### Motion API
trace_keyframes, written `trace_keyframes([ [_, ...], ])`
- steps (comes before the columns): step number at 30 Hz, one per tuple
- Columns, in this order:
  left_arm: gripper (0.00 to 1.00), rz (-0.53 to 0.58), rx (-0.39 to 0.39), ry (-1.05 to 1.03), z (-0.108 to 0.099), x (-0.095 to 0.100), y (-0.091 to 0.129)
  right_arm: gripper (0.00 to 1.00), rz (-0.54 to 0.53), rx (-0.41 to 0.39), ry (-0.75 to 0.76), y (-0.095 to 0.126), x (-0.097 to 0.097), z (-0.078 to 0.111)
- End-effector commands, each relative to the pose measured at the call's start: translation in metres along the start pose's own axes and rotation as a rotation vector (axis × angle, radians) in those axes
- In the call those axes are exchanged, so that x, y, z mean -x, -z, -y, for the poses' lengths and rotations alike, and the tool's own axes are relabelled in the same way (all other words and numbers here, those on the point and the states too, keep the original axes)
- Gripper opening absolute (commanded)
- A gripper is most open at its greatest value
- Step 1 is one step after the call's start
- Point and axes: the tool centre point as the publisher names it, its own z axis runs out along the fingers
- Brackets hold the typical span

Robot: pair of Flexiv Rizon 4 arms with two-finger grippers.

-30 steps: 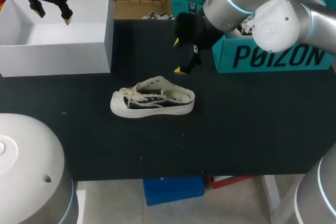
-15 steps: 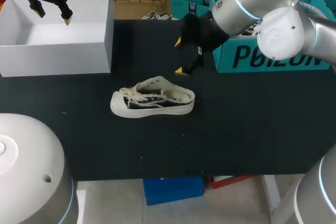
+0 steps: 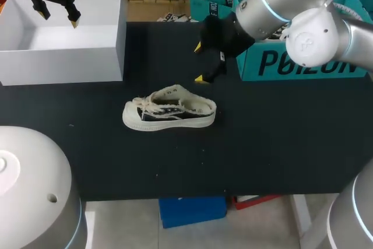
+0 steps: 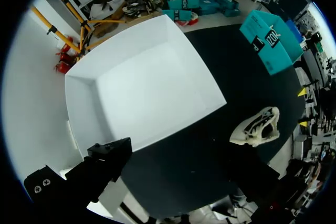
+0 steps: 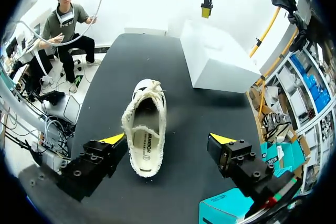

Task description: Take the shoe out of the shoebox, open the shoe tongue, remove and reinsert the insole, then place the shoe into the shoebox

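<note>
Holding still, the right gripper (image 3: 199, 62) is hovering with jaws spread just behind the heel of the shoe (image 3: 169, 112), which is sitting upright mid-table, outside the white shoebox (image 3: 64, 65). Any off-centre descent is likely risking a shove that skids the light shoe aside. The left gripper (image 3: 58, 17) is hanging released over the box.

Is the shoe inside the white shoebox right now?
No, the shoe lies on the black table, outside the white shoebox.
</note>
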Motion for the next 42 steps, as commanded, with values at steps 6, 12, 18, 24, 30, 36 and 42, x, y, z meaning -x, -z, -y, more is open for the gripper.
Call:
trace_keyframes([
  [6,1.0,0.001,0.001,0.0,-0.001,0.0,0.001,1.0,0.002,0.001,0.0,-0.001,0.0,0.0],
  [12,1.0,0.001,0.001,0.0,-0.001,0.0,0.001,1.0,0.008,0.017,-0.01,0.0,-0.011,0.002],
  [18,1.0,0.001,0.001,0.0,-0.001,0.0,0.001,1.0,0.019,0.078,-0.032,-0.004,-0.033,0.01],
  [24,1.0,0.001,0.001,0.0,-0.001,0.0,0.001,1.0,0.017,0.162,-0.045,-0.015,-0.047,0.015],
  [30,1.0,0.001,0.001,0.0,-0.001,0.0,0.001,1.0,0.022,0.225,-0.063,-0.034,-0.049,0.026],
  [36,1.0,0.001,0.001,0.0,-0.001,0.0,0.001,1.0,0.023,0.285,-0.068,-0.049,-0.048,0.036],
  [42,1.0,0.001,0.001,0.0,-0.001,0.0,0.001,1.0,0.015,0.336,-0.083,-0.064,-0.048,0.047],
])
